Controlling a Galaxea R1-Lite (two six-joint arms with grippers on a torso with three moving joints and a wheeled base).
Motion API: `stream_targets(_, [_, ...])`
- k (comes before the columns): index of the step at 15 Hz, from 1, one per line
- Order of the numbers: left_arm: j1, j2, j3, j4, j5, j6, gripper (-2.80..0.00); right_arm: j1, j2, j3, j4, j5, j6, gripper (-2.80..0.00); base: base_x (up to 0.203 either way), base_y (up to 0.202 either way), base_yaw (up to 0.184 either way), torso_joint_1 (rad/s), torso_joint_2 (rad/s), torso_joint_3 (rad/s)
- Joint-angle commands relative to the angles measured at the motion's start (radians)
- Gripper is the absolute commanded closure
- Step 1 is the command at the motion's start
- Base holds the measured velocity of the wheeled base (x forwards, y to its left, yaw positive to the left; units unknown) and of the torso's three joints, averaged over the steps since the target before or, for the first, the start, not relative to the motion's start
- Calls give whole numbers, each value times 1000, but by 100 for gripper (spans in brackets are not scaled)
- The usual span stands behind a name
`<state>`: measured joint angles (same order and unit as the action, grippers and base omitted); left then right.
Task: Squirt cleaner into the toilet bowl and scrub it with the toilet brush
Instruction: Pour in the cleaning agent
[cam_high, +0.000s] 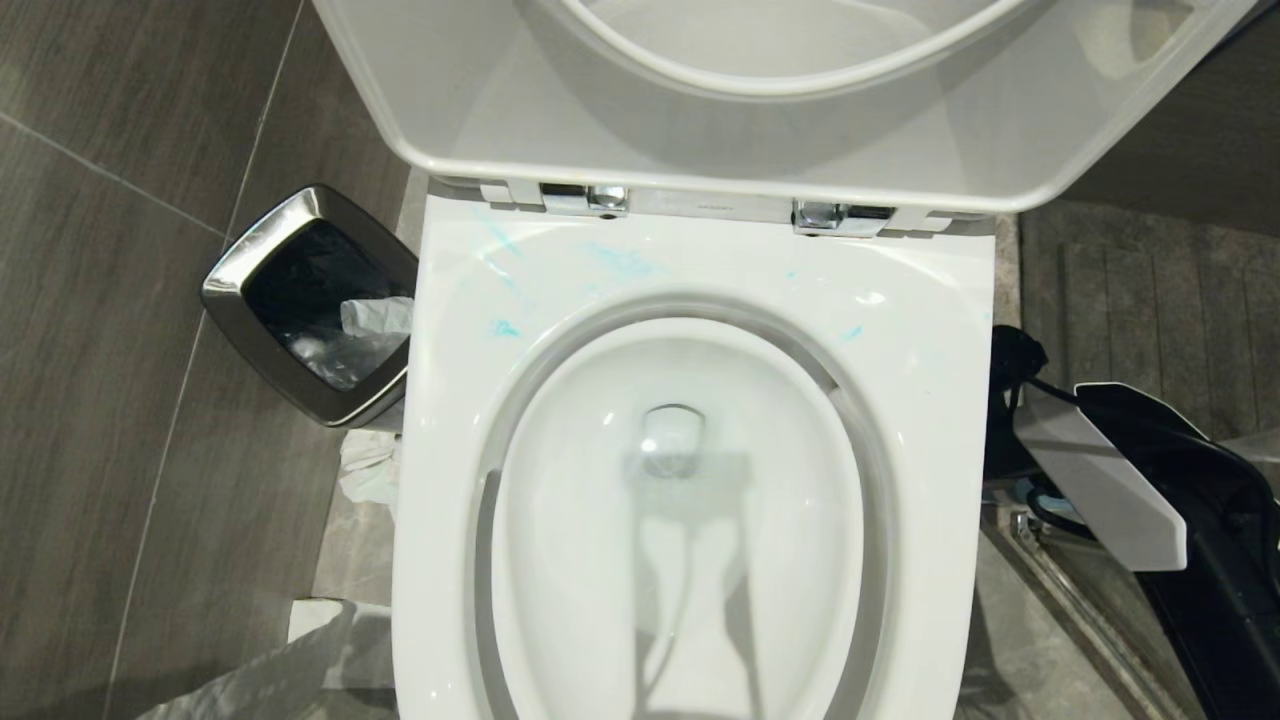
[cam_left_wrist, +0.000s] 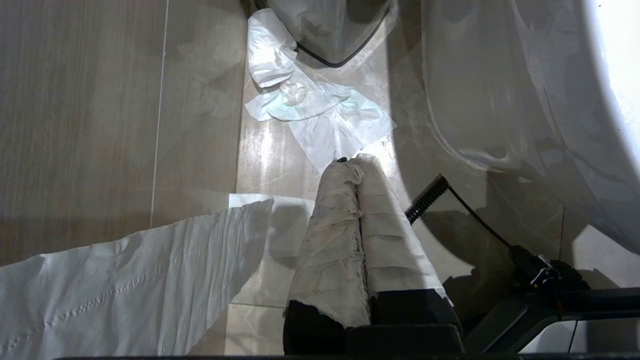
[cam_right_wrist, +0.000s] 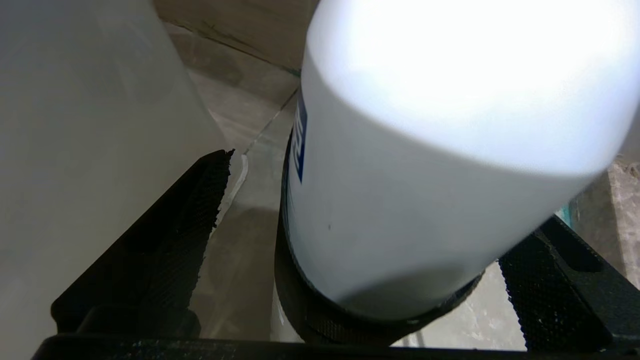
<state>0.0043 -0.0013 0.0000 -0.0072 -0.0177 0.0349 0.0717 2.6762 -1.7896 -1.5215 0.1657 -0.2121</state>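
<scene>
Looks partway done. Shows cleaner (cam_high: 622, 262) as thin turquoise smears on the far rim of the bowl (cam_high: 930, 330), just near of the chrome hinges, with a fleck on the right side too. Shows no blue down in the basin, only white glossy ceramic, a drain hole and shadow. Suggests squirting is done or mostly done, scrubbing not yet begun. Leaves fetching the brush and the whole scrub.

Puts seat and lid up at the far side. Places a bin (cam_high: 240, 290) left of the bowl, with tissue (cam_left_wrist: 320, 115) on the floor near it.

Finds the right gripper (cam_right_wrist: 385, 190) low on the floor right of the bowl, jaws spread wide on either side of a white rounded shaft (cam_right_wrist: 425, 175) with a blue mark, seated in a dark ring. Not clamping it. Probably the brush in its holder, but cannot tell for sure. Seems to be lining up for the grab.

Finds the left gripper (cam_left_wrist: 357, 165) parked low left of the bowl, wrapped fingers pressed together, holding nothing, pointing at the tissue.
</scene>
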Motion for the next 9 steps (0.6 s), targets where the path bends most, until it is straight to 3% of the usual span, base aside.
stream_targets(1, [0, 0, 8, 0, 1, 0, 0, 1, 10, -3, -9, 2, -1, -280, 0, 0, 0, 0, 0, 0])
stream_targets(9, [0, 1, 8, 0, 0, 0, 0, 2, 50, -75, -9, 6, -1, -280, 0, 0, 0, 0, 0, 0])
